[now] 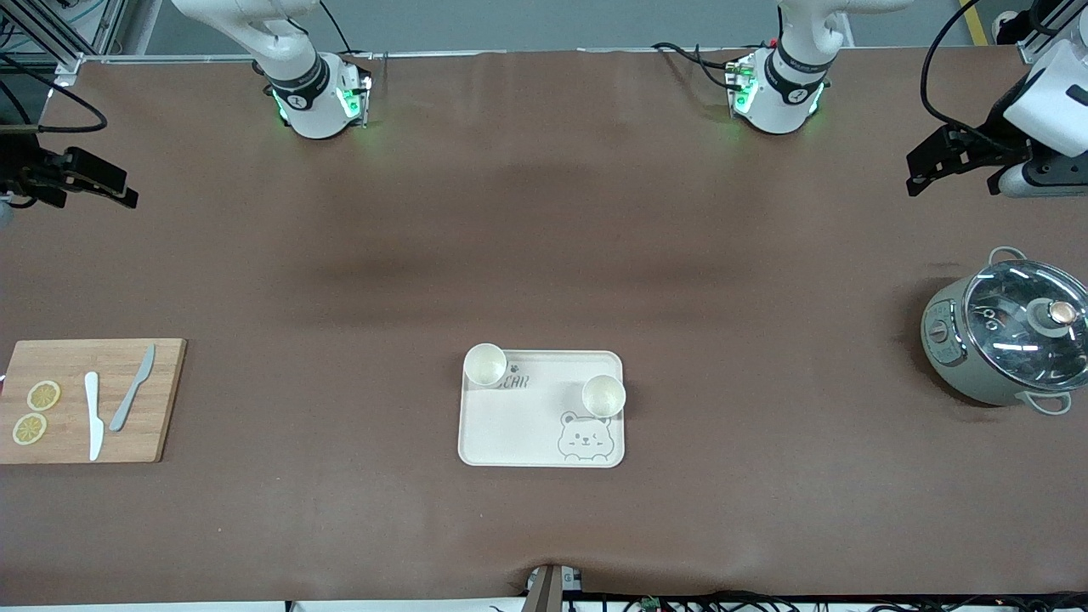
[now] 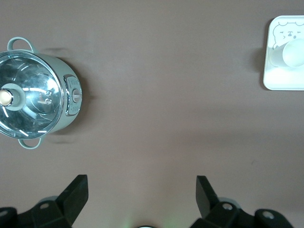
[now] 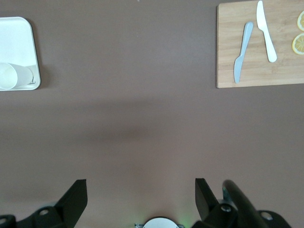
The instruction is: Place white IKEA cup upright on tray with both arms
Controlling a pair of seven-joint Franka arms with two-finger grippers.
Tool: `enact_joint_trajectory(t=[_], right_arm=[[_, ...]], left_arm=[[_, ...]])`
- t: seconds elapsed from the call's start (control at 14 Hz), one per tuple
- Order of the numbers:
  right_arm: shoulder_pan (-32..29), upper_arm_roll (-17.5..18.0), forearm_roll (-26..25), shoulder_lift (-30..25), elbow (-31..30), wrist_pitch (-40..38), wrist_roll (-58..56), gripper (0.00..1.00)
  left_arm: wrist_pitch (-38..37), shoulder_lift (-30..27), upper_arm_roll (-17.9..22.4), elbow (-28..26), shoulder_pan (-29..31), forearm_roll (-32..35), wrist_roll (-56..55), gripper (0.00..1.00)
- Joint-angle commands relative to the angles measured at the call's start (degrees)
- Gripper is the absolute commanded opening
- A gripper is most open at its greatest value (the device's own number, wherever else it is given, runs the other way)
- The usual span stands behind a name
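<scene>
Two cups [image 1: 485, 365] [image 1: 603, 395] upright on tray [image 1: 518, 429], mid-table.

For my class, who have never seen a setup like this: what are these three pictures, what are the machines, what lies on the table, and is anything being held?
Two white robot arms stand at a brown table. One picture looks down from a high camera facing them; the other two come from cameras on each arm's wrist.

The left gripper waits over the table's left-arm end, fingers open and empty, as does the right gripper over the right-arm end. Nothing is held.

In the middle lies a cream bear tray with two white cups upright on it. Toward the left arm's end sits a green pot with a glass lid. Toward the right arm's end a wooden cutting board carries two knives and lemon slices.
</scene>
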Motion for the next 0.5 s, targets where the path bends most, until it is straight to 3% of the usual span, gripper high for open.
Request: enact_joint_trajectory(t=[0.0, 0.43], right_arm=[[-0.11, 0.4, -1.48, -1.27, -1.16, 0.54, -1.88, 1.0], [0.15, 0.57, -1.57, -0.74, 0.94, 0.71, -1.88, 1.0]], left_arm=[[0.56, -0.27, -0.25, -0.13, 0.3, -0.79, -0.06, 1.0], [0.47, -0.09, -0.25, -0.04, 0.65, -0.7, 0.82, 1.0]])
